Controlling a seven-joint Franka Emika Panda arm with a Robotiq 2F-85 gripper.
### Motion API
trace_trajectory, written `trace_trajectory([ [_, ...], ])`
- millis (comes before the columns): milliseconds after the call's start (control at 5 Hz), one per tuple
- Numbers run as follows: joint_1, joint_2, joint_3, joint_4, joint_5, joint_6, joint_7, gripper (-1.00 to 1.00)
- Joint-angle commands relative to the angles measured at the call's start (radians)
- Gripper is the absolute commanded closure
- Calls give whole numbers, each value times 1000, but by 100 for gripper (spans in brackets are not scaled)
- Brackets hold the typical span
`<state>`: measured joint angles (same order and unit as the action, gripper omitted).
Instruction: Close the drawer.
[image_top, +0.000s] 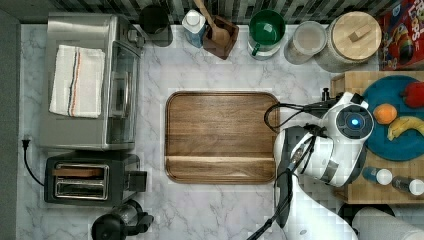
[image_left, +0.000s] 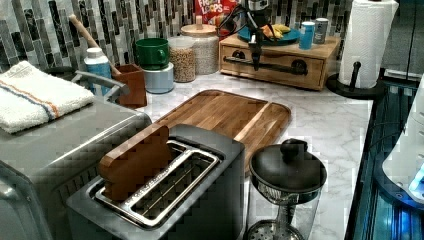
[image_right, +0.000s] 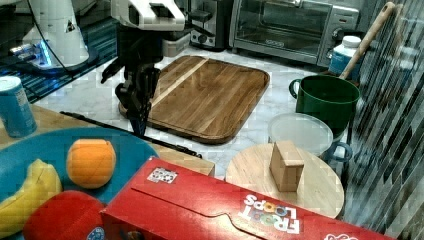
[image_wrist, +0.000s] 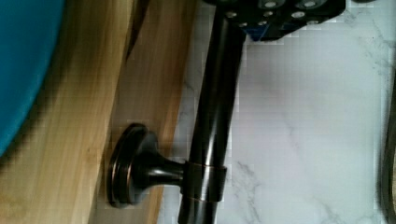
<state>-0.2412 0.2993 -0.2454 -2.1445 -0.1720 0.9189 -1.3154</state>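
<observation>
Drawer (image_left: 272, 62) set in the wooden box at the far right of the left view, front flush with the box, dark bar handle (image_left: 260, 64) across it; gripper (image_left: 256, 55) right at the handle's middle, finger spread unclear.

Right view: gripper (image_right: 138, 117) pointing down onto the bar (image_right: 125, 131) at the box's edge, cutting board (image_right: 205, 95) just beyond.

Wrist view: handle (image_wrist: 212, 121) on its round mount against pale wood (image_wrist: 70, 140), marble beside.

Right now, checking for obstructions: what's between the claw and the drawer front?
Just the dark handle bar, standing off the drawer front on its post; wrist view shows it, left view shows the claw at it.
</observation>
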Motion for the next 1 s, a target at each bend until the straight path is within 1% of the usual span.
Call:
trace_trajectory([
  [200,-59,-23,-97,123,-23,7,30,100],
  [600,-44,-22,-114,123,-15,8,25,100],
  [1000,-43,-22,-115,123,-15,8,25,100],
])
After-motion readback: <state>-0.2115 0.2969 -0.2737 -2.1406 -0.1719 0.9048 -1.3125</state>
